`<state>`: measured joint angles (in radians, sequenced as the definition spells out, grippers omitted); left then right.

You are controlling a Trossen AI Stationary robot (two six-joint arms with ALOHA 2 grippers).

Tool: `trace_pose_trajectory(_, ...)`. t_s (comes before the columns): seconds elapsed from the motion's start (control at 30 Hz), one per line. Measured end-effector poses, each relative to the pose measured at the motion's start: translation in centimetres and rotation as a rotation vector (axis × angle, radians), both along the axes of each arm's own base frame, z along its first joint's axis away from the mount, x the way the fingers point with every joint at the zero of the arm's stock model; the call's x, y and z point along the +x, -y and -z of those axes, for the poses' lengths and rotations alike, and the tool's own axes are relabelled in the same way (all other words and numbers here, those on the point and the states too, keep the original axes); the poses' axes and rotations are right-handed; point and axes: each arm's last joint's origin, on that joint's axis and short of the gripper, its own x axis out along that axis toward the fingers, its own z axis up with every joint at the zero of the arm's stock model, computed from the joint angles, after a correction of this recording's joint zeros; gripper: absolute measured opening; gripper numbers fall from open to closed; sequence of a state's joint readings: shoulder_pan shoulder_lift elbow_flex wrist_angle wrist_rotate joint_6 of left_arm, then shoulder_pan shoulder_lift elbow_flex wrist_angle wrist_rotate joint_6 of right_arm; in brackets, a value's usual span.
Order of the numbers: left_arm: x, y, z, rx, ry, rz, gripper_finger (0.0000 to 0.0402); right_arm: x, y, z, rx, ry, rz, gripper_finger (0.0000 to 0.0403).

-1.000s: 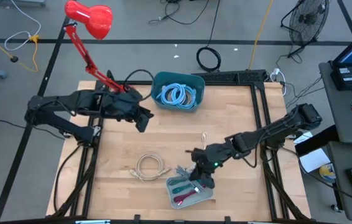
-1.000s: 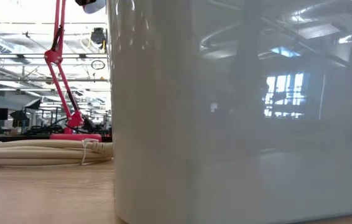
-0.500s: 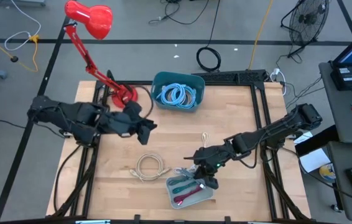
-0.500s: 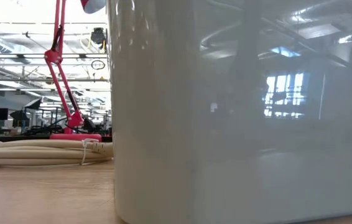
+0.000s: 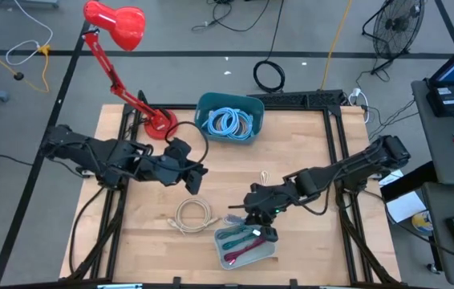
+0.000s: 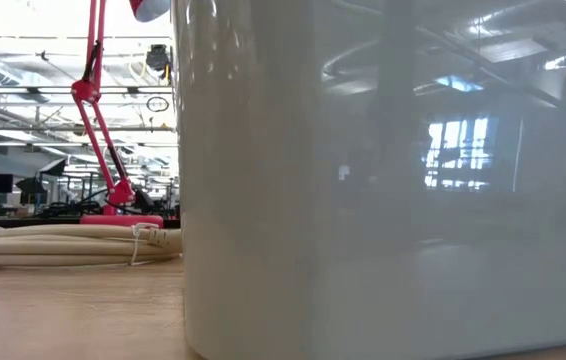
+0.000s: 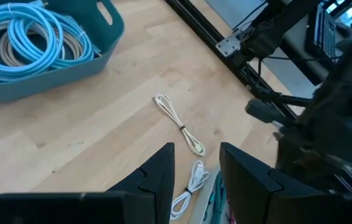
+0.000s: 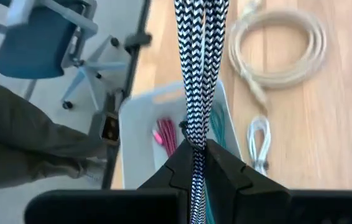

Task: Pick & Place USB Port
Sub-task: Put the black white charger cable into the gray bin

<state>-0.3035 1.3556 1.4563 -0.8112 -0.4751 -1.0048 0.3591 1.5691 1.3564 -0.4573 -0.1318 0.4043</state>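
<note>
High view, taken from left to right: the left pincer hung over the bare middle of the worktop, its fingers parted with nothing between them, as the left wrist view confirmed. Just below it lay a coiled beige cable, and behind it the teal bin held looped blue cables. A thin white cable lay loose on the wood farther right, with a small bundled white cable just beside the white tray. The right pincer stood over that tray, clamped on a black-and-white braided cable that hung down above the pink and teal cables already lying in it.

By my reading the job was partway through: some cables were in the tray, the braided one was gripped above it but not yet let go, and the beige coil and both white cables were yet to be collected.

Whether the braided cable's free end touched the tray could not be told. The low view was almost wholly blocked by the tray's white wall, showing only the beige coil and the red lamp beside it. No connector type could be made out on any cable.
</note>
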Motion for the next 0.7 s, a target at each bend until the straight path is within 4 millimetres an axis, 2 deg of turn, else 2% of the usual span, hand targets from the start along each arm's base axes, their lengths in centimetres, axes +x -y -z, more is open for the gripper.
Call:
trace_pose_trajectory(0.1, 0.0, 0.0, 0.0, -0.005, 0.000, 0.001, 0.0131, 1.2, -0.2, -0.8, -0.036, -0.015, -0.022, 0.0018)
trace_pose_trajectory(0.23, 0.0, 0.1, 0.0, -0.008, 0.002, 0.003, 0.0131, 2.5, -1.0, -0.8, -0.110, -0.095, -0.082, 0.0018)
trace_pose_trajectory(0.47, -0.2, 0.7, 0.0, -0.013, 0.001, 0.021, 0.0131, 4.3, -3.5, 1.3, -0.207, -0.218, -0.232, 0.0018)
trace_pose_trajectory(0.7, -0.4, 1.3, 0.1, -0.018, -0.004, 0.035, 0.0131, 4.9, -4.3, 1.4, -0.239, -0.183, -0.285, 0.0018)
